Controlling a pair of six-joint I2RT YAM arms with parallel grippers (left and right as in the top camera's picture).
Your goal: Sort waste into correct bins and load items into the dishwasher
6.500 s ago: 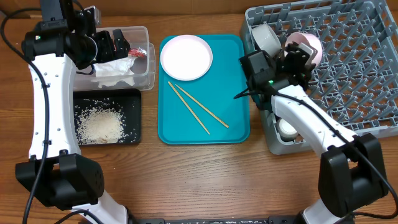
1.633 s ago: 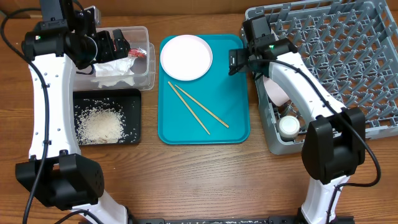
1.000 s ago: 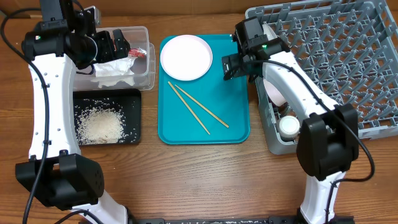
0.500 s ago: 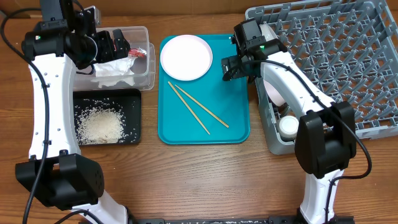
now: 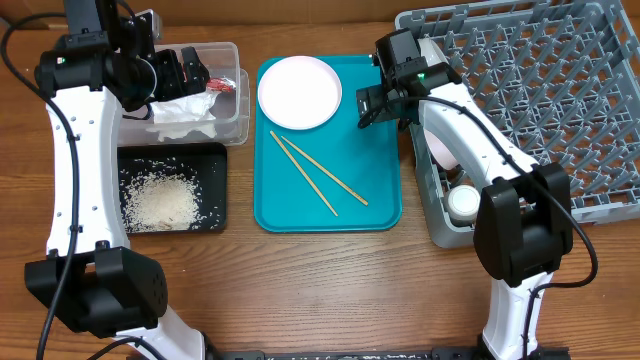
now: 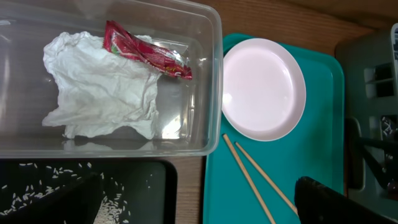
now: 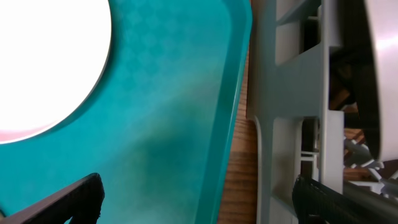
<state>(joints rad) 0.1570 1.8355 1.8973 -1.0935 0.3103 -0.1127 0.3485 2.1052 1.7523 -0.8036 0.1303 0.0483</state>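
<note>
above the right side of the teal plastic serving tray, the right gripper hangs wide open and empty, near the round white plate lying there. loading seems the step in hand; next calls for pinching the plate's rim, then carrying it to the grey pegged dish rack.
</note>
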